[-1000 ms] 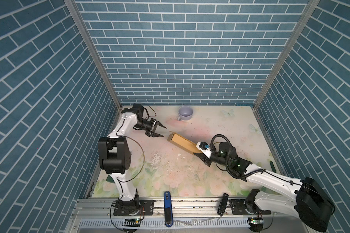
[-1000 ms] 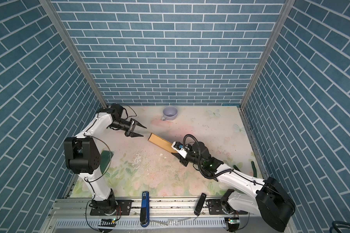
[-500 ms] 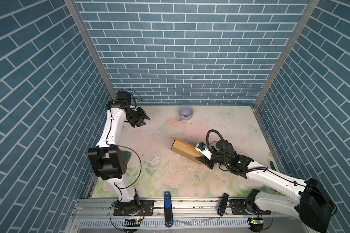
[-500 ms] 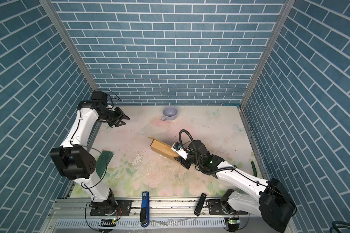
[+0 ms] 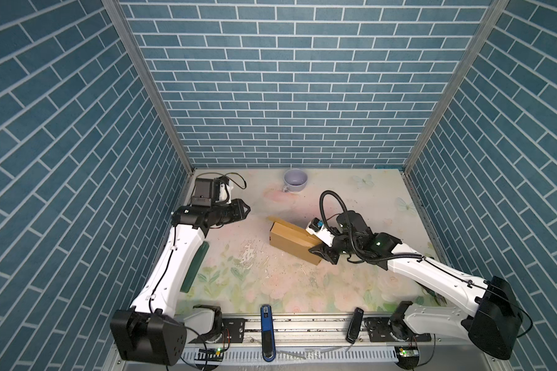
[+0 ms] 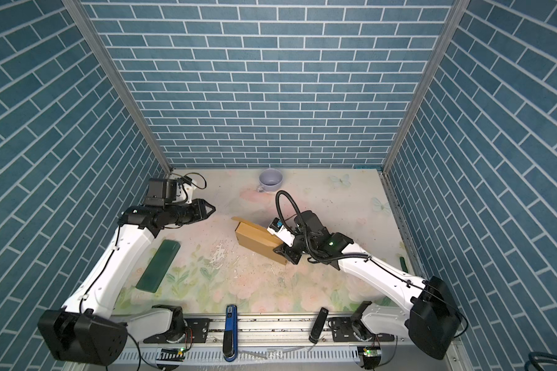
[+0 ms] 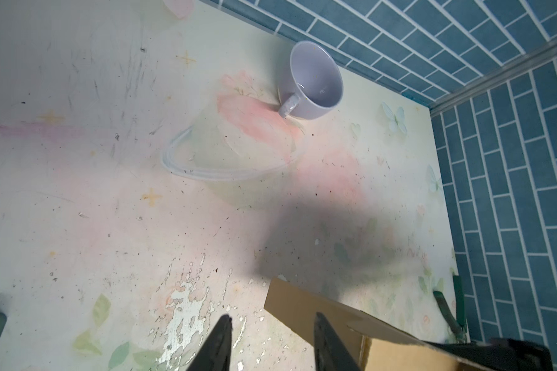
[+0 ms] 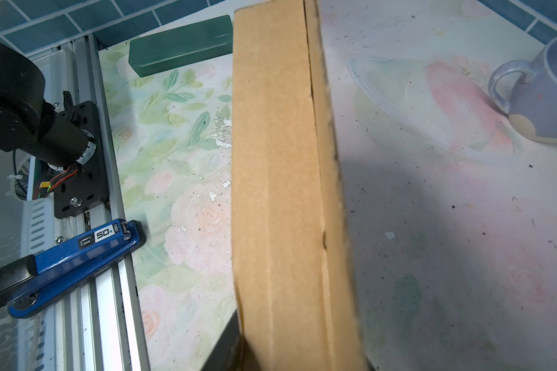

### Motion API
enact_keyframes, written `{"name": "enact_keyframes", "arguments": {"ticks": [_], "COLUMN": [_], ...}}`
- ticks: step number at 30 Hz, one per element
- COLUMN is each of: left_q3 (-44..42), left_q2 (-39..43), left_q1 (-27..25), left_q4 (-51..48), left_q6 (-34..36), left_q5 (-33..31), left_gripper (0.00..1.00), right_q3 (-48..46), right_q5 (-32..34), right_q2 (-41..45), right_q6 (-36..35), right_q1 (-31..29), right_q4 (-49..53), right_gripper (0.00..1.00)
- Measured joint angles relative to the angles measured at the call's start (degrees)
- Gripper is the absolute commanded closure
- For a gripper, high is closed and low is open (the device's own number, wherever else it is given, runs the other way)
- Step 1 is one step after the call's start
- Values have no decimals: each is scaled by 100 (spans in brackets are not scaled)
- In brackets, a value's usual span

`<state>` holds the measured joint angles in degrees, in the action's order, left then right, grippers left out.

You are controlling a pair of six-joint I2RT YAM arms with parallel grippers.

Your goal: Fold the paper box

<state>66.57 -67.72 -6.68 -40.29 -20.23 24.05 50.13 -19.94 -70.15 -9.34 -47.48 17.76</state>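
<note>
The paper box (image 5: 292, 239) is held in the air above the middle of the bench (image 5: 303, 289), running slantwise from the centre toward the right edge, and it is showing in both top views (image 6: 257, 241). A thin flap is poking out along its upper back edge. The right claw (image 5: 318, 250) is grasping the box at the end nearest the right edge; in the right wrist view the brown cardboard (image 8: 277, 192) is filling the middle of the picture, with one dark finger (image 8: 227, 343) pressing against its side.

The left claw (image 5: 245, 210) is hanging released and empty over the back left part of the bench, pointing toward the box and well apart from it. In the left wrist view its two fingertips (image 7: 225, 321) are standing apart with nothing between them.

A lilac mug (image 5: 295, 180) is sitting by the back edge, and a dark green board (image 6: 158, 266) is lying along the left edge
</note>
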Motion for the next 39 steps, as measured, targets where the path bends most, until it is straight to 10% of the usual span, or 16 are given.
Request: {"name": "enact_keyframes", "arguments": {"ticks": [39], "left_q3": [-1080], "left_q2": [-415], "left_q1": [-1467], "left_q4": [914], "left_q6": [1840], "left_q5": [-243], "left_gripper": [55], "right_q3": [295], "right_q5": [-192], "right_q2": [-741], "right_q6": [-420], "right_q1": [0], "right_q4": [417], "right_gripper": [68]}}
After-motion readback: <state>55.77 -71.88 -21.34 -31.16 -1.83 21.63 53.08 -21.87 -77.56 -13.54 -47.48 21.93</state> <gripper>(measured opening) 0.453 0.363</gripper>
